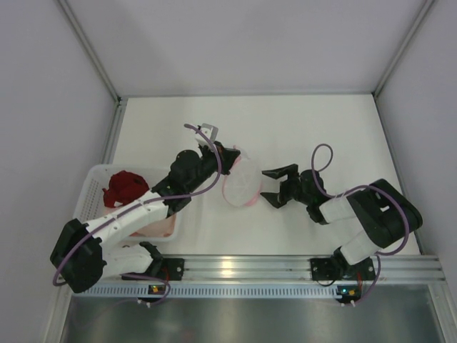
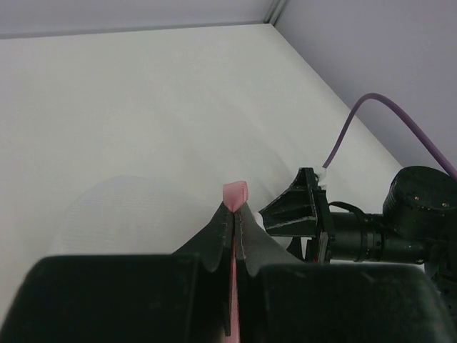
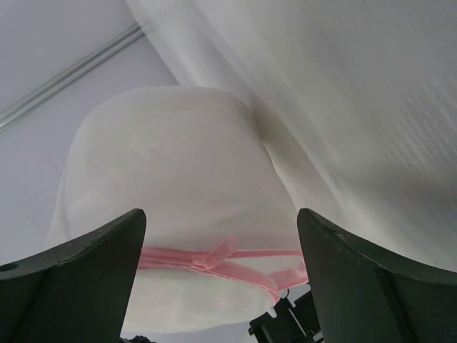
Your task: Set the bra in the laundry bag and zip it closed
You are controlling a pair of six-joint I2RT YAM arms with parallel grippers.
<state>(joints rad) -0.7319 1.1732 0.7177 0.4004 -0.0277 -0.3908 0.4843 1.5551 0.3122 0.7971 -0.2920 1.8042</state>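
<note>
The laundry bag (image 1: 240, 183), a round white mesh pouch with a pink zip rim, lies between the two arms. My left gripper (image 1: 229, 158) is at its far left edge, shut on a pink ribbon loop (image 2: 236, 192) of the bag. My right gripper (image 1: 265, 186) is open just right of the bag, its jaws either side of the pink zip pull (image 3: 215, 254) without touching it. The zip rim (image 3: 285, 275) gapes to the right of the pull. The bag (image 3: 164, 164) looks domed and filled with something whitish. I cannot make out the bra itself.
A white perforated basket (image 1: 93, 183) stands at the left and holds a dark red bra (image 1: 126, 186) and a pale pinkish cloth (image 1: 158, 227). The left arm reaches over the basket. My right gripper also shows in the left wrist view (image 2: 300, 209). Walls enclose the table.
</note>
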